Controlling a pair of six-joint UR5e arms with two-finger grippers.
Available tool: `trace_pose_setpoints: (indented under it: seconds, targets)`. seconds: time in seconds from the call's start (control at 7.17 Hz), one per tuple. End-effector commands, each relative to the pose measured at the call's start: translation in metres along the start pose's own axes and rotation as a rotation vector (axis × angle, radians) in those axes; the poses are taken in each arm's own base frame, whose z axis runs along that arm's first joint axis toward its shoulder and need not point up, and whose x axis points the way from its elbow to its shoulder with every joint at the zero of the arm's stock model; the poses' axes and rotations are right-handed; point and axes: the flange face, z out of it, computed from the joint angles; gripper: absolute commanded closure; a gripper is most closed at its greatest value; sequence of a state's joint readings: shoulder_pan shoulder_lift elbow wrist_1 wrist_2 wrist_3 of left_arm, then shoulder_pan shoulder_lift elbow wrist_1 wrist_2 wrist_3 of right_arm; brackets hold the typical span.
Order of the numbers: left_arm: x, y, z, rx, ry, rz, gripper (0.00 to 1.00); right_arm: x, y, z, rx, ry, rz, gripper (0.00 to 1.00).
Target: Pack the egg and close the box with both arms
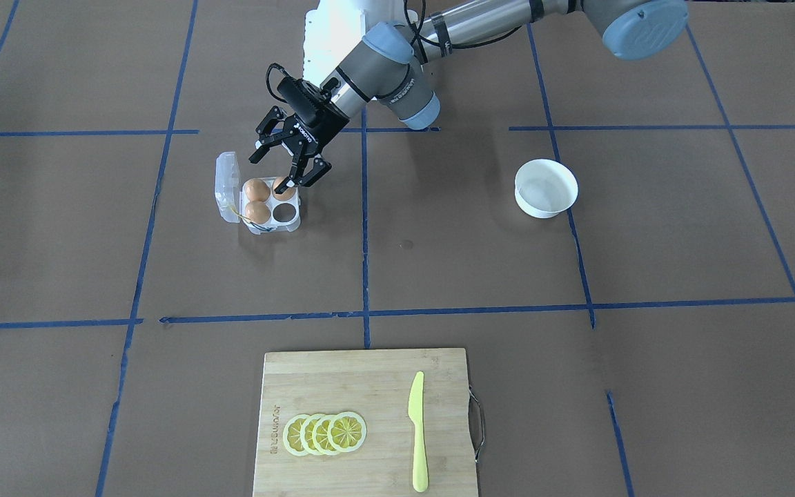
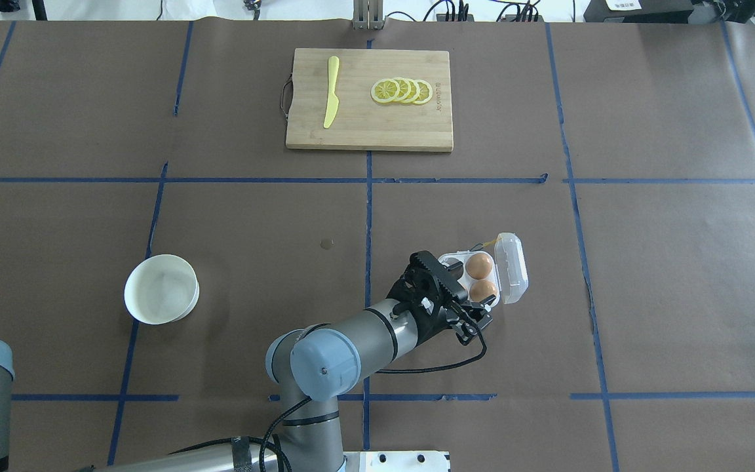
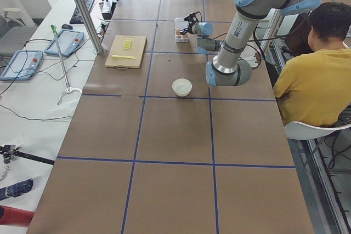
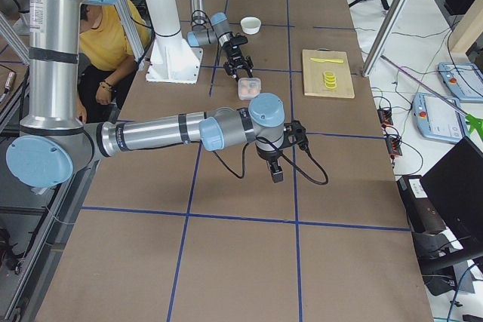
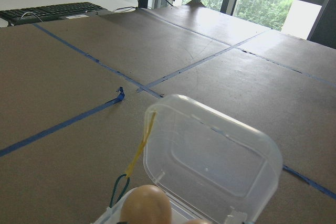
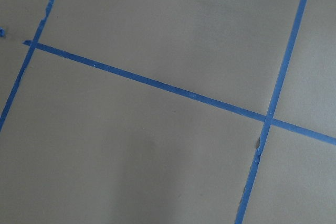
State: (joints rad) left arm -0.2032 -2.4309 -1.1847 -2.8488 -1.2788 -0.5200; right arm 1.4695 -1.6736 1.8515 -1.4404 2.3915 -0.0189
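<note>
The clear egg carton (image 1: 286,214) stands open on the table with its lid (image 1: 227,185) tipped back. Three tan eggs are in its cells: two on the lid side (image 1: 255,188) (image 1: 257,210) and one (image 1: 284,190) on the other side. The cell beside that egg is empty. My left gripper (image 1: 272,172) is open right over that third egg, one fingertip (image 1: 292,182) at its top. From overhead the gripper (image 2: 459,295) hides that egg. In the left wrist view I see an egg (image 5: 147,204) and the lid (image 5: 210,163). My right gripper (image 4: 276,173) points down at bare table far from the carton; it is open.
An empty white bowl (image 1: 545,188) stands on the robot's left side. A wooden cutting board (image 1: 342,386) with lemon slices (image 1: 325,433) and a yellow knife (image 1: 417,428) lies at the far edge. A person in yellow (image 3: 315,75) sits beside the robot.
</note>
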Motion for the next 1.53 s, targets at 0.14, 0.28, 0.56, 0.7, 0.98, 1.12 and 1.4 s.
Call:
trace_pose_setpoints:
  seconds: [0.14,0.28,0.56,0.7,0.98,1.12,1.4]
  targets:
    - [-0.009,-0.033,-0.010,0.009,-0.010,0.002,0.18,0.000,0.000,0.000,-0.001,0.000,0.002,0.00]
    - [-0.020,-0.054,-0.011,-0.065,-0.016,0.019,0.14,0.000,0.000,0.000,-0.001,-0.002,0.002,0.00]
    - [-0.065,-0.071,-0.047,-0.207,-0.032,0.029,0.01,0.001,0.000,0.001,-0.002,-0.002,0.003,0.00]
    - [-0.097,-0.075,-0.061,-0.302,-0.039,-0.008,0.01,0.001,0.001,0.001,-0.004,-0.002,0.006,0.00]
    - [-0.182,-0.097,-0.131,-0.530,-0.153,-0.061,0.01,0.002,0.001,0.002,-0.005,0.000,0.008,0.00]
    - [-0.204,-0.116,-0.155,-0.592,-0.248,-0.082,0.01,0.004,0.001,0.004,-0.008,0.001,0.012,0.00]
    - [-0.318,-0.159,-0.218,-0.628,-0.390,0.024,0.00,0.009,0.003,0.008,-0.018,0.006,0.023,0.00]
